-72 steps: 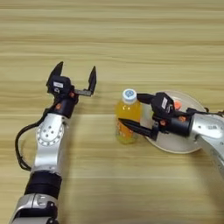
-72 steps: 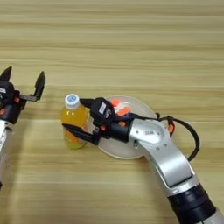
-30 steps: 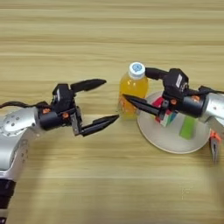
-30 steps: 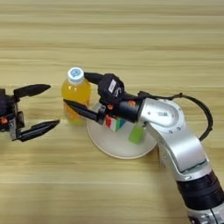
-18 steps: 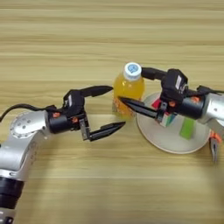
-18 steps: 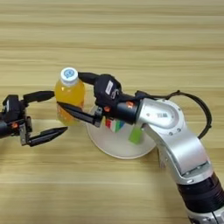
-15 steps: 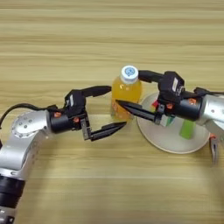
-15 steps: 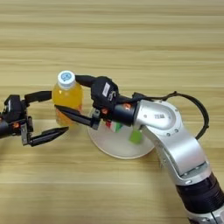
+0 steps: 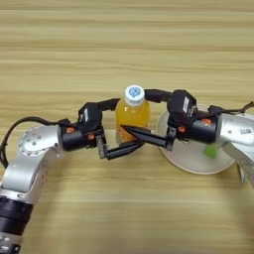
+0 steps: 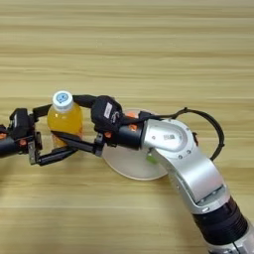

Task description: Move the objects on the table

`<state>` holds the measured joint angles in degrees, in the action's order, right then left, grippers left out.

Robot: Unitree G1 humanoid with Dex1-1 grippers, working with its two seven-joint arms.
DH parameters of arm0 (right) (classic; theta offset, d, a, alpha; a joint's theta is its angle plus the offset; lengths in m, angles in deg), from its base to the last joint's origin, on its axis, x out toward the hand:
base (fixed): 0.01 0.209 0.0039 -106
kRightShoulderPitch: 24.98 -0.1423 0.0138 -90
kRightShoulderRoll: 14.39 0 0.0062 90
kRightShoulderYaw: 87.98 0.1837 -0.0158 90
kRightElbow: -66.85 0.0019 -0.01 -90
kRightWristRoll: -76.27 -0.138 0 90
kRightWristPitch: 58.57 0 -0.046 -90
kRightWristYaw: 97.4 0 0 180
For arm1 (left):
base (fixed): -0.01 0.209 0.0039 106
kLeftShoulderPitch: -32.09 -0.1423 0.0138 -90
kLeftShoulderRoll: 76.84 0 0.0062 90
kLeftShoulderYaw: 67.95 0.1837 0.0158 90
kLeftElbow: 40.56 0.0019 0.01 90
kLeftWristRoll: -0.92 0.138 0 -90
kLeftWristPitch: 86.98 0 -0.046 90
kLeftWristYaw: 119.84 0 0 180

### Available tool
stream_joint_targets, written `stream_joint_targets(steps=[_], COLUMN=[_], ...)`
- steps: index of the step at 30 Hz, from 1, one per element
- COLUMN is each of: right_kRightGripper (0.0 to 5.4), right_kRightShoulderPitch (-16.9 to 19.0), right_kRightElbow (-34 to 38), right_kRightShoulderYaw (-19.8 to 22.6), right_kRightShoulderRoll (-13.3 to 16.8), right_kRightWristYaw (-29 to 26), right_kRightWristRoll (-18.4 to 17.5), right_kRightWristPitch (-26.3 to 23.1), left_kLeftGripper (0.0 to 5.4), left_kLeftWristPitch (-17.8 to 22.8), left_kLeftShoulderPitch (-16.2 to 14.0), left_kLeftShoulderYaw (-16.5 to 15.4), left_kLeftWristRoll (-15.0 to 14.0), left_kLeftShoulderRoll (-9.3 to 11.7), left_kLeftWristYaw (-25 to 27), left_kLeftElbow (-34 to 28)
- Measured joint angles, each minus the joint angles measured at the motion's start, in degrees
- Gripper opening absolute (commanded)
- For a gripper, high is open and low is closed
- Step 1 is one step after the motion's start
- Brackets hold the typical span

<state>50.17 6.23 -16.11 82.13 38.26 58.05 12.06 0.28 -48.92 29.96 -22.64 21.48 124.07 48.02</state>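
My right tool (image 9: pixel 140 115) grips the juice bottle (image 9: pixel 132 115) beside the plate (image 9: pixel 188 158). My left tool (image 9: pixel 115 127) spreads wide around it, seemingly without contact yet.

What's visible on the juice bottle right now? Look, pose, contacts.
The juice bottle is small and clear-looking, filled with orange liquid, with a white cap bearing a bluish mark on top. It is held upright above the table, just left of the round plate. The right gripper spans it, one finger behind and one in front. The left gripper brackets it from the other side, its fingers spread; contact there cannot be confirmed.
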Motion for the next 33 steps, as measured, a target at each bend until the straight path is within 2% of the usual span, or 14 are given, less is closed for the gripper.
stream_joint_targets(steps=[16,28,29,33], right_kRightGripper=[3.46,3.46,3.75,4.15], right_kRightShoulderPitch=[0.0,0.0,0.0,0.0], right_kRightElbow=[-1.1,-2.1,-2.1,-2.1], right_kRightShoulderYaw=[0.0,-0.8,-0.8,-0.9], right_kRightShoulderRoll=[0.2,0.3,0.3,0.4], right_kRightWristYaw=[0.0,-0.3,-0.3,-0.3], right_kRightWristRoll=[1.3,2.2,2.2,2.2], right_kRightWristPitch=[1.1,1.9,1.9,1.9], left_kLeftGripper=[3.40,3.39,3.39,3.39], left_kLeftWristPitch=[-0.2,-0.3,-0.3,-0.3], left_kLeftShoulderPitch=[0.0,-0.1,-0.1,-0.1], left_kLeftShoulderYaw=[0.4,0.4,0.4,0.4], left_kLeftWristRoll=[0.9,2.0,2.1,2.2], left_kLeftShoulderRoll=[-0.4,-0.6,-0.6,-0.6], left_kLeftWristYaw=[-0.1,-0.1,-0.1,-0.2], left_kLeftElbow=[0.4,1.0,1.0,1.1])
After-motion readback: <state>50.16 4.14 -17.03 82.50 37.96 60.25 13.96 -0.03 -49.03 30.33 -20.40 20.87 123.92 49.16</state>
